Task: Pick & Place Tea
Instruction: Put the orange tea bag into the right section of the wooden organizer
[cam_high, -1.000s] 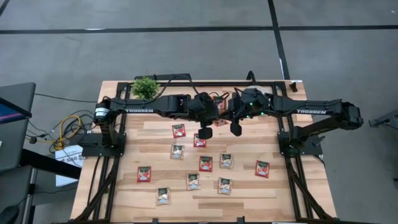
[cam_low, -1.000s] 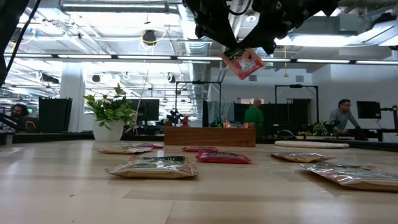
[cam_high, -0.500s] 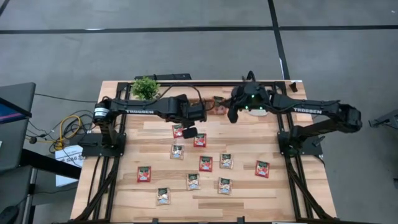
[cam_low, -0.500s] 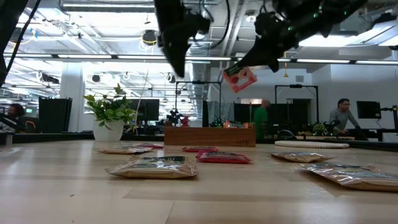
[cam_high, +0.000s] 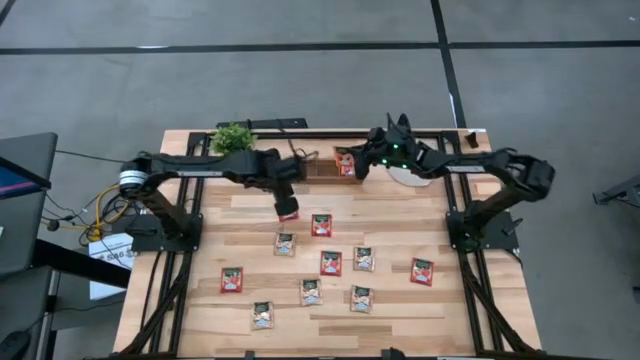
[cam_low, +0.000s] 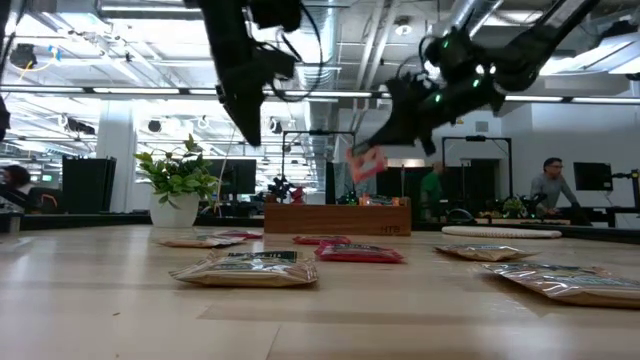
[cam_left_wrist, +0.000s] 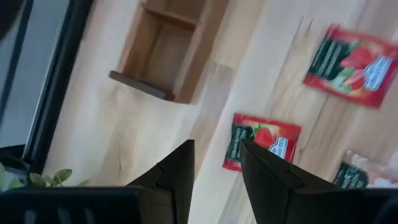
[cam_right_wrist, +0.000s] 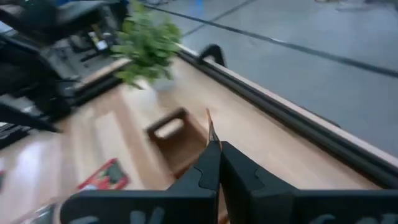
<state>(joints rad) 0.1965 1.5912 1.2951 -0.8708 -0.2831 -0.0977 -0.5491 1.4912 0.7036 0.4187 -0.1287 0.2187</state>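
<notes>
Moved: right hand has carried its red sachet from mid-worktop back over the wooden tray; left hand has swung away to the left.
Right hand: clamped on the sachet's edge, holding it in the air above the tray.
Left hand: fingers parted, holding nothing, above a red sachet on the worktop.
Other tea: 10 sachets lie flat across the worktop.

Open-plan lab: monitors, exposed ducts.
</notes>
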